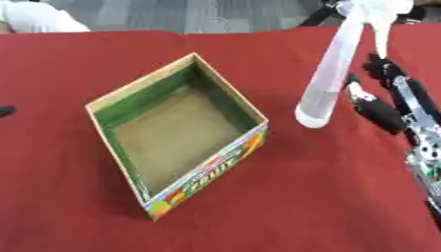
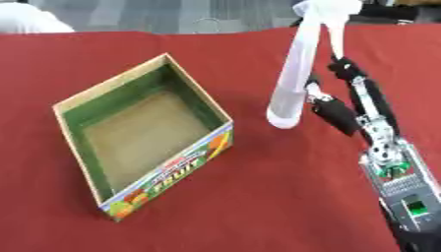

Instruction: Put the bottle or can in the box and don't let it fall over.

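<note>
Left eye view first: there's an open cardboard box [image 1: 176, 133] with a green lining and fruit print sitting on the red desk [image 1: 284, 211], nothing in it. Over at about 3 o'clock from the box is a tall white bottle [image 1: 331, 69], standing upright, its base by the box's right corner. The right hand [image 1: 379, 98] is just beside it, fingers relaxed and spread, thumb toward the bottle; can't tell if it's actually touching.

Right eye view: same deal, bottle outside the box at 3 o'clock, and the silver forearm [image 2: 392, 167] comes up from 5 o'clock.
</note>
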